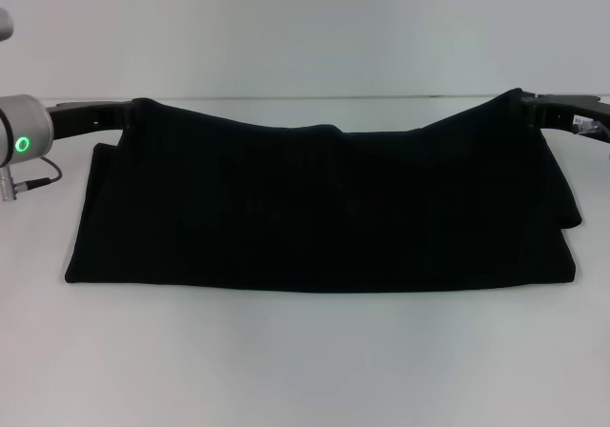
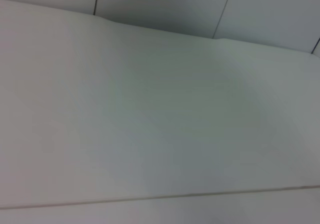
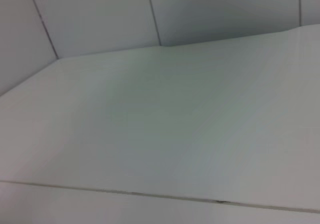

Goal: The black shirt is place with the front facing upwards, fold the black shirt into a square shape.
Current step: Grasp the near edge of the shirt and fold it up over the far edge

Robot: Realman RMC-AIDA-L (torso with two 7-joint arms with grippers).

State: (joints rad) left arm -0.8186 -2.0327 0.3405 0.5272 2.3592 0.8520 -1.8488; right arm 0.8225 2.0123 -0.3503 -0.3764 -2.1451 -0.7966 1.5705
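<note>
Nearest you on the white table (image 1: 305,360), a bare strip of surface runs along the front edge of the large plain black soft-fabric shirt (image 1: 315,217). That front edge lies flat on the table as a nearly straight fold line. Behind it, the black shirt spreads wide as a folded band, with one extra layer stepping out at its right end.

Farther back, the rear edge of the black shirt is raised at both corners and sags in the middle. At the rear left corner of the black shirt you will find the left gripper (image 1: 122,114), black and hard, meeting the lifted cloth; its silver arm segment with a green ring light (image 1: 22,144) sits outboard of that corner. At the rear right corner you will find the right gripper (image 1: 536,108), likewise meeting the lifted cloth. Each raised corner hangs from its gripper, so read both as clamped on the cloth.

Both wrist views show only white table and wall panels.
</note>
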